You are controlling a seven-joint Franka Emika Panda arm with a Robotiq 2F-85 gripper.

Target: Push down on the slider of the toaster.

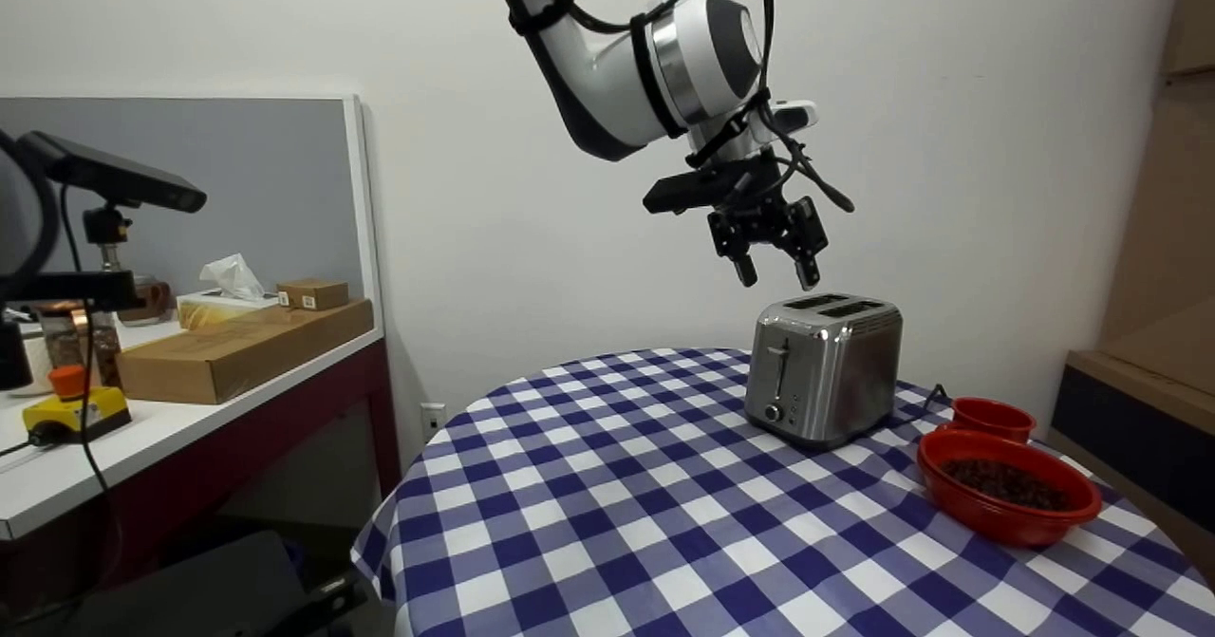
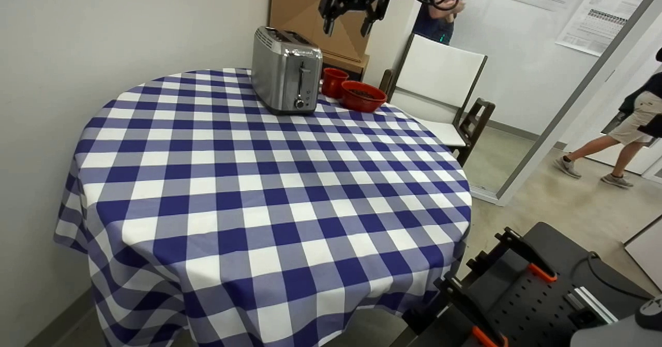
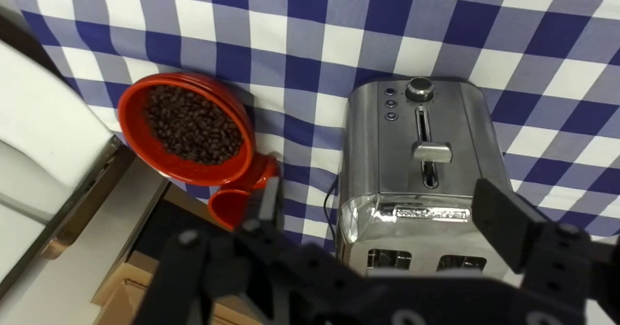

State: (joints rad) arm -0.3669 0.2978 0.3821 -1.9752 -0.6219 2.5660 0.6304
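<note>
Currently, our black two-fingered claw (image 1: 778, 278) hangs parted above the silver metal toaster (image 1: 824, 371); we find its shiny strip (image 3: 432, 213) and the white printed posters (image 2: 607, 21) too blurred to read.

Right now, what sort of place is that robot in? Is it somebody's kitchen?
Probably not: it looks more like a lab made up a bit like a kitchen. The toaster is a kitchen thing, but the posters and the red button suggest a lab.
</note>
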